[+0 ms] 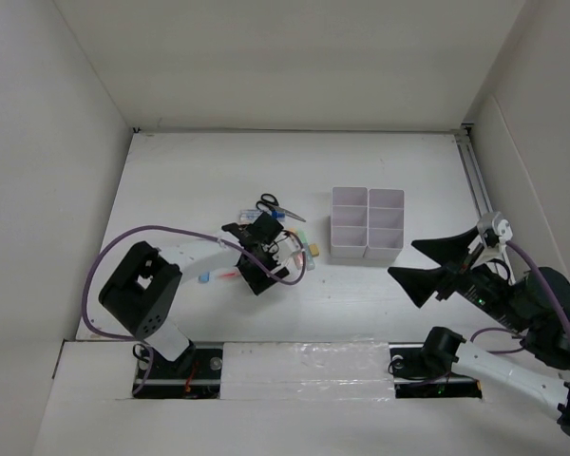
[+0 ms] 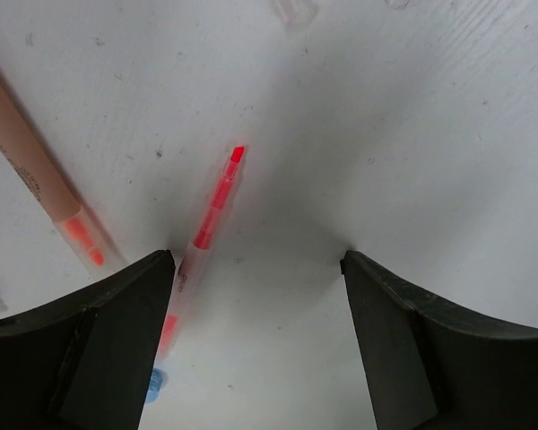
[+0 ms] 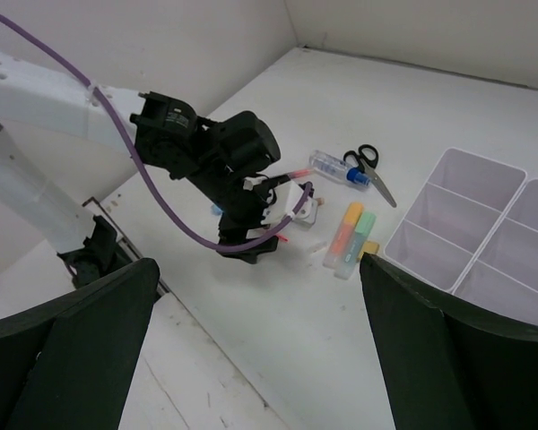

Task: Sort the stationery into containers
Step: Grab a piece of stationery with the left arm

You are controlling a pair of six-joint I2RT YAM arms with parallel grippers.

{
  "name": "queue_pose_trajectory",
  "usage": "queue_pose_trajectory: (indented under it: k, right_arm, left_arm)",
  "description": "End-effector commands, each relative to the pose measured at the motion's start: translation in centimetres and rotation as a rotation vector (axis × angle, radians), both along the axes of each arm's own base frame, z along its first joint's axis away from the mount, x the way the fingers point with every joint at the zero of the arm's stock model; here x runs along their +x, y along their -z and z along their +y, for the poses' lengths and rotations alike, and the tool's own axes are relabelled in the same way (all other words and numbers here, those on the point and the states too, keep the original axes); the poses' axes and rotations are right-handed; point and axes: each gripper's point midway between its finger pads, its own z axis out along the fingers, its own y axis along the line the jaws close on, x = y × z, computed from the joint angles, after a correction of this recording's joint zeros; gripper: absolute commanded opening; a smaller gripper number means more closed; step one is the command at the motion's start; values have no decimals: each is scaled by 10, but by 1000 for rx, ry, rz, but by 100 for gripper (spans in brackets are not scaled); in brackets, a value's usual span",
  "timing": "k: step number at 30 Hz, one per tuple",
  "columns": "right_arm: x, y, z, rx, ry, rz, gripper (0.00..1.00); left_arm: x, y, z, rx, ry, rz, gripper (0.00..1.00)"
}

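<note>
L gripper (image 2: 258,262): jaws wide apart, gripping nothing, low over the table (image 2: 412,134). We see the red pen (image 2: 217,208) lying flat in the gap but well off-centre. It slants, red tip pointing away from the jaws. Its clear barrel runs back to the tip of the finger (image 2: 117,296) on the view's left side and passes by that finger's inner edge. Whether they touch, we can't tell. The other finger is well apart from the pen, w/ bare table btwn. Just outside the first finger lies a peach-barrelled marker (image 2: 36,170) w/ orange tip, slanting the other way from the pen and not touching it.

R gripper (image 3: 258,262): jaws also spread wide, empty, held up off the table and well apart from the stationery. Beyond it we see the white organiser (image 3: 412,204). Just beside the organiser's near corner are an orange highlighter (image 3: 345,226) and a green highlighter (image 3: 365,231), side by side and touching. Further back lie the black-handled scissors (image 3: 369,166), w/ the blue-capped tube (image 3: 334,167) right next to the handles.
</note>
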Motion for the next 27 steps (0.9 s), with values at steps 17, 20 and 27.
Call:
queue_pose_trajectory:
  k: [17, 20, 27]
  right_arm:
    - [-5, -16, -4, -6, -22, -51, 100]
    - [-5, -16, -4, -6, -22, -51, 100]
    - [-8, -17, -6, 15, -22, -54, 100]
  left_arm:
    - [2, 24, 35, 45, -104, 88, 71]
    - [3, 22, 41, 63, -98, 64, 71]
    - [-5, 21, 51, 87, -83, 58, 65]
